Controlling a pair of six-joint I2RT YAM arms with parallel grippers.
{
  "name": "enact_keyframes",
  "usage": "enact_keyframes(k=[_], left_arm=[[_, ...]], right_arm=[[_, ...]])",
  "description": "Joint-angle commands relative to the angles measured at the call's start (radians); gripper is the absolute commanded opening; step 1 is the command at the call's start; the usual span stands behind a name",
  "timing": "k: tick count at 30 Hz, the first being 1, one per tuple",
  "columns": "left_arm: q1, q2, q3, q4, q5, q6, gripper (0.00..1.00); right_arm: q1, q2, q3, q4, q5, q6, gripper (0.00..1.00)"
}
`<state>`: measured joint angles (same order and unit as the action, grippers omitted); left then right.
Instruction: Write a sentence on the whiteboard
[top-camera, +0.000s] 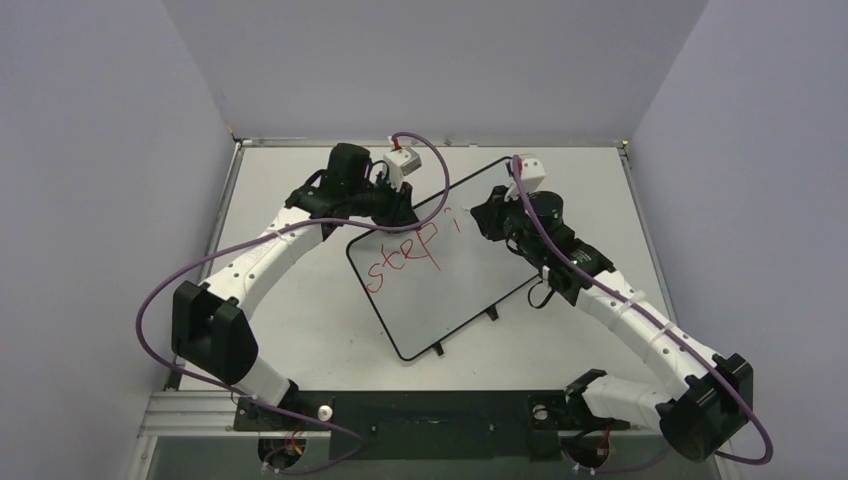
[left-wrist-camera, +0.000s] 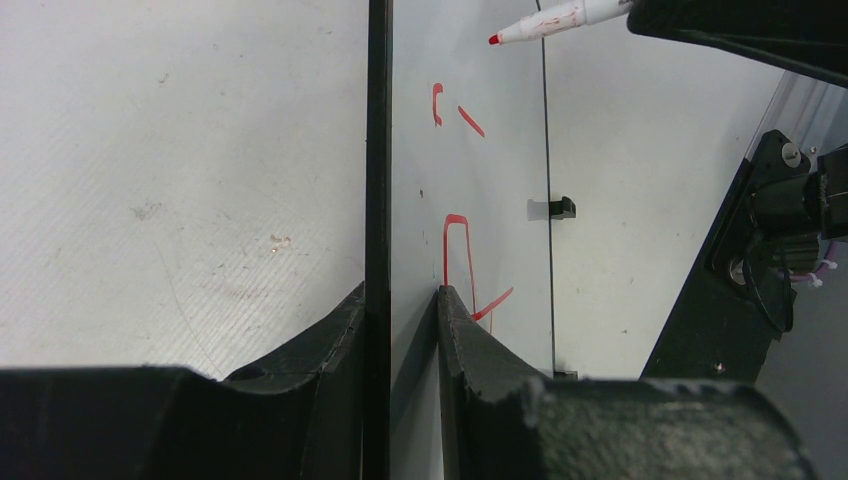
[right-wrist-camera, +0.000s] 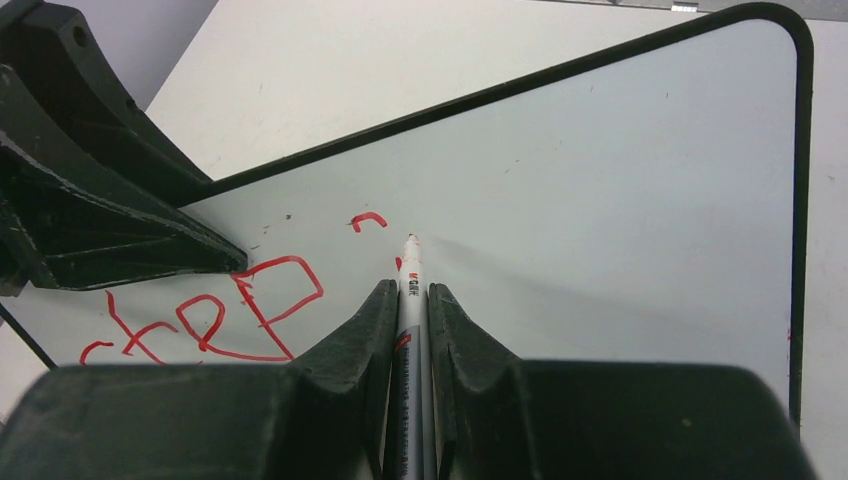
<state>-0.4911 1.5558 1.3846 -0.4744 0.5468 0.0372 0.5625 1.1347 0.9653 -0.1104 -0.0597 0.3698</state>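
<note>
The whiteboard (top-camera: 470, 295) lies slanted on the table. Red lettering (top-camera: 400, 258) on it reads "step", with two short separate strokes beside it. My left gripper (top-camera: 400, 205) is shut on the board's far-left edge; in the left wrist view (left-wrist-camera: 400, 300) its jaws stand on either side of the black frame (left-wrist-camera: 378, 150). My right gripper (top-camera: 492, 215) is shut on a white red-tipped marker (right-wrist-camera: 411, 290). The marker's tip (right-wrist-camera: 411, 240) is clear of the board's surface, just right of the "p" (right-wrist-camera: 275, 290). The marker also shows in the left wrist view (left-wrist-camera: 550, 20).
The pale grey tabletop (top-camera: 300, 330) is walled on the left, back and right. The board's small black feet (top-camera: 490, 312) stick out on its near-right edge. The left gripper's body (right-wrist-camera: 90, 200) fills the left of the right wrist view. Purple cables loop beside both arms.
</note>
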Motion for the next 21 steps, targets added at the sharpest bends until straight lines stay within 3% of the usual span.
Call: enact_keyframes(k=[1,21], left_arm=[[-0.001,-0.042,0.012,0.099,-0.074,0.098,0.00],[-0.004,-0.047,0.009,0.101,-0.074,0.099,0.00]], right_arm=[[-0.007,0.023,0.039,0.015,0.024,-0.007,0.00],[-0.006,0.026,-0.065,-0.001,0.048,-0.010,0.00]])
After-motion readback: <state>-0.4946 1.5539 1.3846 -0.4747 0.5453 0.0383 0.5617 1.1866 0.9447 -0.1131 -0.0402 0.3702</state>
